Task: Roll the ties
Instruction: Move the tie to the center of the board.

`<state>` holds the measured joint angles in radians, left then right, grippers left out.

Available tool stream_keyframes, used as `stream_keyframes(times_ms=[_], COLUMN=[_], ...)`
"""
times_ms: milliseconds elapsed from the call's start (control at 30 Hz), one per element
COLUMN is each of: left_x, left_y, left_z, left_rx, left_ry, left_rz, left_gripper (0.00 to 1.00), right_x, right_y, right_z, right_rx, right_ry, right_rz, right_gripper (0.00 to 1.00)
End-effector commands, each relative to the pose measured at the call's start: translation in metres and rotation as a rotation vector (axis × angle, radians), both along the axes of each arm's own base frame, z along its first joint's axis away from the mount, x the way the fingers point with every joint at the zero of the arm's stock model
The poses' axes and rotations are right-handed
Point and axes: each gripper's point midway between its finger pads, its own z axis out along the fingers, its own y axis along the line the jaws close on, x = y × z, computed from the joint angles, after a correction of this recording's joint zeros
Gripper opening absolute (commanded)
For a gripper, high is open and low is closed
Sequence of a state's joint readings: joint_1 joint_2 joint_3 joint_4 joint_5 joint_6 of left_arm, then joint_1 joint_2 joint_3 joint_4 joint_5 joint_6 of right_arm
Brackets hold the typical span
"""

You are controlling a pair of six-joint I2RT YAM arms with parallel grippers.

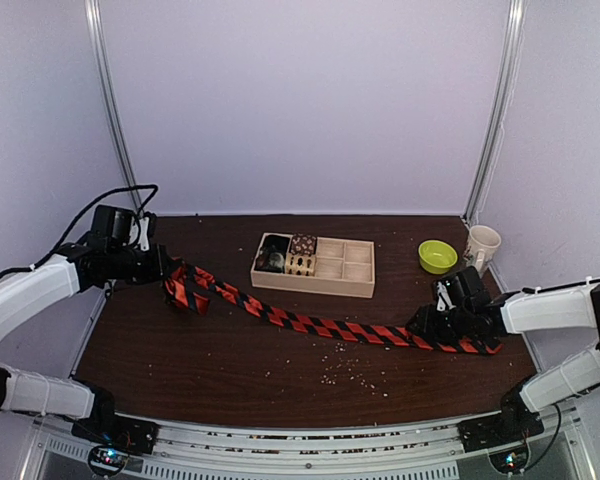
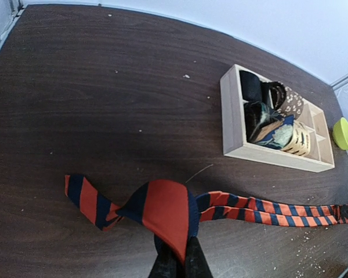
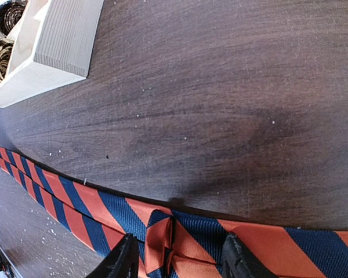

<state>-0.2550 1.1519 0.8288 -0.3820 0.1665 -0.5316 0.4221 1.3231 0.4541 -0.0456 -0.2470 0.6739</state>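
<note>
Left fingers: pressed together, pinching a fold of the tie near its wide end. In the left wrist view, a broad orange-red panel draped over the fingertips, with a short striped tail hanging in the air to one side and the long narrow part stretching away on the other.

Right fingers: down on the tie close to its other end, tips standing apart, one on each side of a small pucker of orange and dark fabric. Impossible to tell from the right wrist view whether squeezing that pucker or only resting around it.

Between the two arms: the tie running in one long diagonal line across the dark wood, from far left to near right, passing just in front of the wooden tray without touching it. A short end past the right fingers, flat on the tabletop.

In the tray's left compartments: several small patterned fabric rolls. Right of the tray, a green bowl, and beside that a pale mug, both apart from the tie. Pale crumbs scattered on the tabletop toward the front edge.
</note>
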Motion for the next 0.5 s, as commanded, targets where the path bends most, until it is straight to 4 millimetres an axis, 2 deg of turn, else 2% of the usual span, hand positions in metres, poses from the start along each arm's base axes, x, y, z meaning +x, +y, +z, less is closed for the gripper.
stream_keyframes(times_ms=[0, 133, 167, 200, 267, 300, 367, 400, 467], left_x=[0.004, 0.014, 0.017, 0.018, 0.021, 0.022, 0.022, 0.022, 0.025], left_y=[0.014, 0.019, 0.021, 0.024, 0.03, 0.034, 0.042, 0.048, 0.063], left_z=[-0.001, -0.019, -0.027, -0.033, -0.039, -0.039, -0.038, -0.038, -0.044], left_rx=[0.094, 0.143, 0.16, 0.19, 0.238, 0.251, 0.284, 0.309, 0.352], left_ry=[0.038, 0.086, 0.106, 0.13, 0.15, 0.141, 0.121, 0.12, 0.132], left_rz=[0.027, 0.051, 0.055, 0.063, 0.077, 0.088, 0.123, 0.142, 0.196], left_gripper=[0.03, 0.07, 0.13, 0.27, 0.62, 0.74, 0.87, 0.9, 0.9], right_x=[-0.016, -0.004, -0.001, 0.001, 0.005, 0.007, 0.009, 0.009, 0.009], right_y=[-0.012, -0.001, 0.003, 0.007, 0.012, 0.015, 0.02, 0.022, 0.025], right_z=[-0.027, -0.02, -0.016, -0.012, 0.0, 0.007, 0.019, 0.024, 0.034], right_rx=[-0.068, -0.056, -0.049, -0.038, -0.019, -0.009, 0.006, 0.013, 0.032], right_ry=[0.098, 0.085, 0.078, 0.07, 0.043, 0.025, -0.002, -0.014, -0.041], right_rz=[0.022, 0.066, 0.08, 0.097, 0.123, 0.137, 0.164, 0.177, 0.197], right_gripper=[0.49, 0.5, 0.51, 0.51, 0.53, 0.55, 0.58, 0.6, 0.62])
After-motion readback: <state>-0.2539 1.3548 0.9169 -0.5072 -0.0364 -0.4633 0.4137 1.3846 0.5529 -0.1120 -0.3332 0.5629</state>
